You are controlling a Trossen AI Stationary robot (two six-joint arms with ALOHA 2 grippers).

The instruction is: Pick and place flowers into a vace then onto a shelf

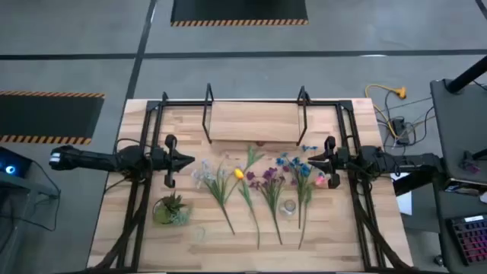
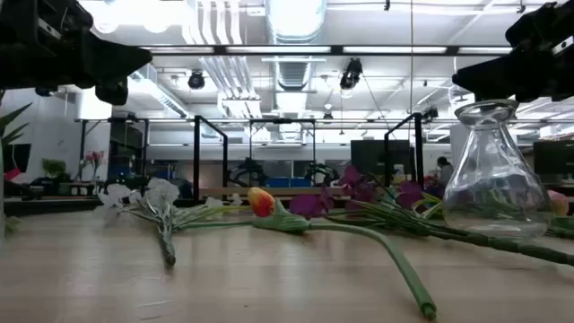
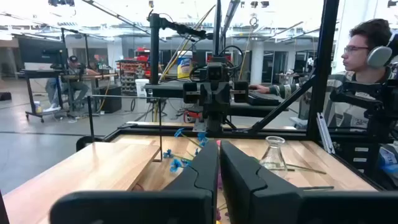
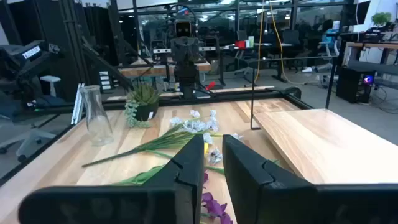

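Observation:
Several long green-stemmed flowers (image 1: 259,183) lie flat on the table between my two arms, heads toward the far side; white, yellow, purple and blue heads show (image 2: 296,208). The clear glass vase (image 1: 288,207) stands upright on its base among the stems (image 2: 496,175). The wooden shelf (image 1: 255,122) stands on black loops at the far side. My left gripper (image 1: 192,161) hovers left of the flowers, shut (image 3: 219,155). My right gripper (image 1: 307,160) hovers at their right side, its fingers a narrow gap apart (image 4: 213,152). Neither touches anything.
A squat leafy potted plant (image 1: 171,209) stands near the table's left near part. Black frame rails (image 1: 137,190) run along both table sides. A person with headphones (image 3: 367,56) sits beyond the table's right side. Bare wood lies along the near edge (image 1: 228,251).

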